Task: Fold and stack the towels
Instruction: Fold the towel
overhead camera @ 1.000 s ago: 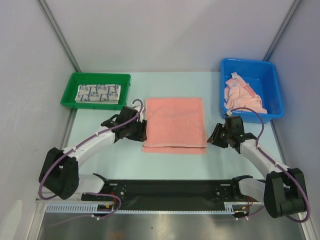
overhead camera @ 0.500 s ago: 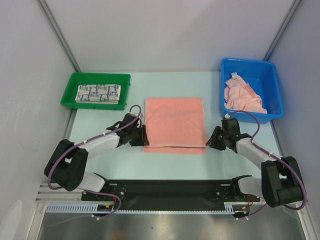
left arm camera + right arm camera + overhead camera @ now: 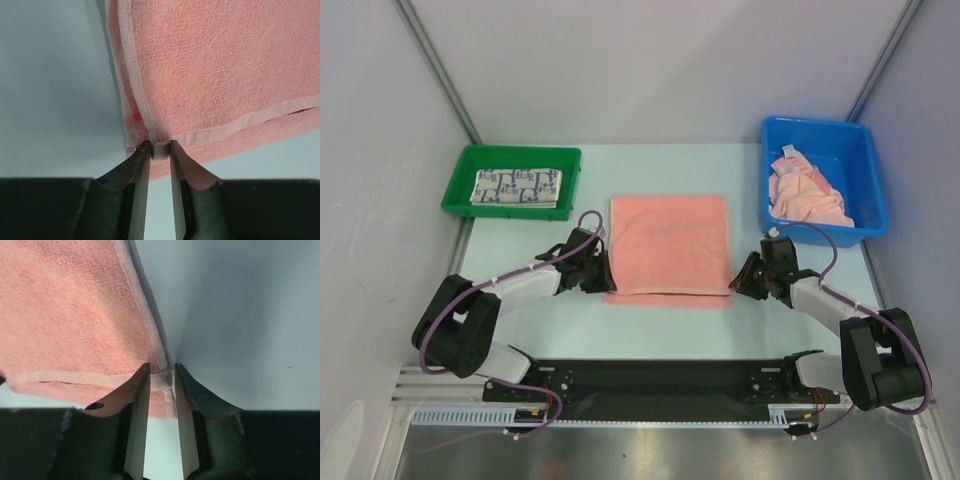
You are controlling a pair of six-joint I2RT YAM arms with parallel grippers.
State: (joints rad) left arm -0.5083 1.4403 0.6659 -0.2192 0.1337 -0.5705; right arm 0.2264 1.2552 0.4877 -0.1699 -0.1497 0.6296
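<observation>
A salmon-pink towel (image 3: 669, 245) lies flat in the middle of the table (image 3: 520, 290), folded double, with a lower layer's edge showing along its near side. The left gripper (image 3: 160, 147), jaws narrow, pinches the hem at the near left corner. The right gripper (image 3: 162, 371), likewise narrow, nips the near right corner. A patterned towel (image 3: 517, 188) sits in the green tray (image 3: 460, 190), crumpled pink towels (image 3: 805, 195) in the blue bin (image 3: 868, 190)

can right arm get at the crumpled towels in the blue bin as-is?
Probably not yet: the right pincer is pinching a near corner of the flat pink towel. Otherwise nothing sits between it and the open blue bin, and the crumpled towels lie exposed.
</observation>
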